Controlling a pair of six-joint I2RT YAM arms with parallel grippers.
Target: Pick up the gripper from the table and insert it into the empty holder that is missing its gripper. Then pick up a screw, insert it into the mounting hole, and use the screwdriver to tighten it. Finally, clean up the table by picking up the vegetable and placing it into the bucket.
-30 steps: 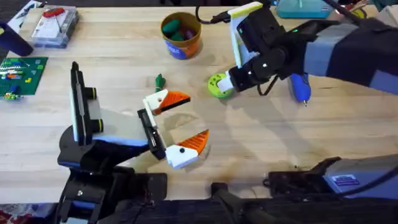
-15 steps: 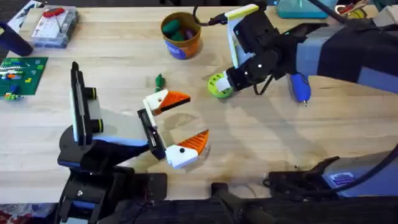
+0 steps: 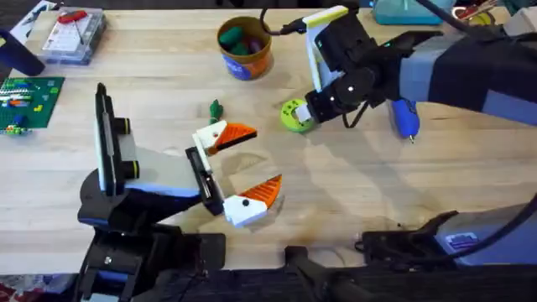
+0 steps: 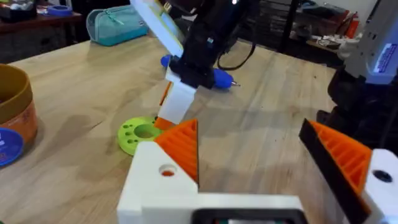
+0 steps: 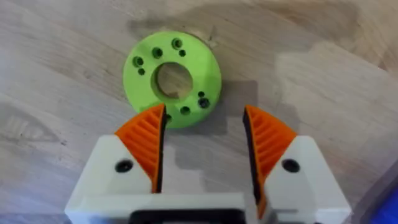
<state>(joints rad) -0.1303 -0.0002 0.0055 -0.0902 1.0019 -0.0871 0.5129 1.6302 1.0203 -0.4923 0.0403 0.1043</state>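
Right gripper [image 5: 202, 146] low over green disc [image 5: 172, 78], fingers apart, holding nothing.
Disc flat on tabletop [image 3: 436, 193], one orange pad at its rim. Left gripper [image 3: 243, 172] mid-table, fingers spread, empty. Vegetable [image 3: 215, 108] lies just beyond it; bucket [image 3: 244, 46] farther back. Screwdriver [image 3: 405, 117] rests by the right arm.

I see the vegetable [image 3: 215, 109] left of the disc [image 3: 294, 114], the bucket [image 3: 244, 47] behind both, the screwdriver [image 3: 404, 117] far right.
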